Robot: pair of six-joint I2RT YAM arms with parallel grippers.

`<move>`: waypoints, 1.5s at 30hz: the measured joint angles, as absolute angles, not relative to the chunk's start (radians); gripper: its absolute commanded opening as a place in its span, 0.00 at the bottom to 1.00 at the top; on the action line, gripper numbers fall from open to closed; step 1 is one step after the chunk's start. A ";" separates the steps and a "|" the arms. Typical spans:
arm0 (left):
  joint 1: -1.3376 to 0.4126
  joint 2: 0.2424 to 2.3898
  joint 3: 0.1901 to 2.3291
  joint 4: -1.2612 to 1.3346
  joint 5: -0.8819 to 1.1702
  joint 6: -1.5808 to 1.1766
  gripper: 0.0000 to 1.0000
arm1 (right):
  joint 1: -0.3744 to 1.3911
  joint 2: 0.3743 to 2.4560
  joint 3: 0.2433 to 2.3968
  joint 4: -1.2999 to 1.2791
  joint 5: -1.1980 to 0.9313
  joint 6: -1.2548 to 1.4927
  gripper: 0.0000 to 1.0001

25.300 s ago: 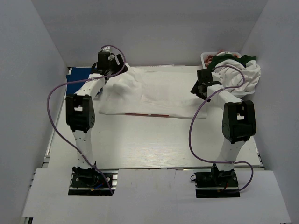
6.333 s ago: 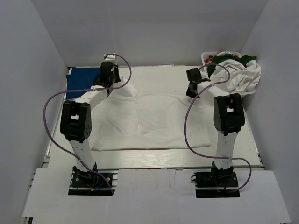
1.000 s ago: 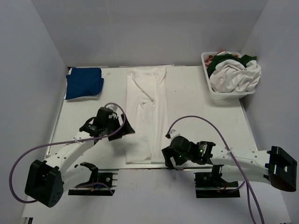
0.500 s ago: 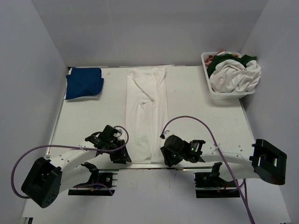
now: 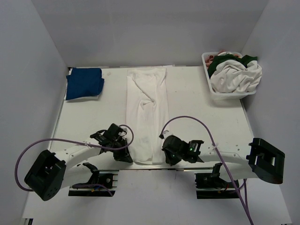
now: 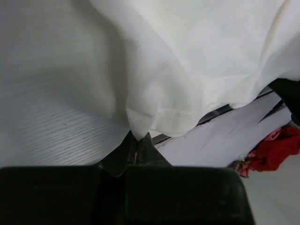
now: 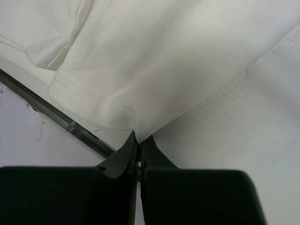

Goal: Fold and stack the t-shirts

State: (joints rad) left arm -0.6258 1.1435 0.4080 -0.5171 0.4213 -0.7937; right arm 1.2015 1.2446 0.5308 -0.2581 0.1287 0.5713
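Both grippers pinch the near hem of the white tee.
The tee lies as a long narrow strip down the middle of the table. At the near edge, the left gripper is clamped on the tee's left corner and the right gripper on its right corner. A blue tee sits far left. More tees are heaped in the basket far right.
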 measured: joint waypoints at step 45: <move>-0.415 1.843 1.311 -0.244 -0.200 -0.584 0.08 | 0.662 1.902 1.303 -0.006 0.415 0.313 0.44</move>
State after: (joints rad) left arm -0.4152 1.8427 1.3106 -0.2440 -0.2001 -0.5842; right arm 0.6624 1.9022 1.3033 -0.0063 0.4149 0.3126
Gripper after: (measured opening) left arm 0.028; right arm 0.148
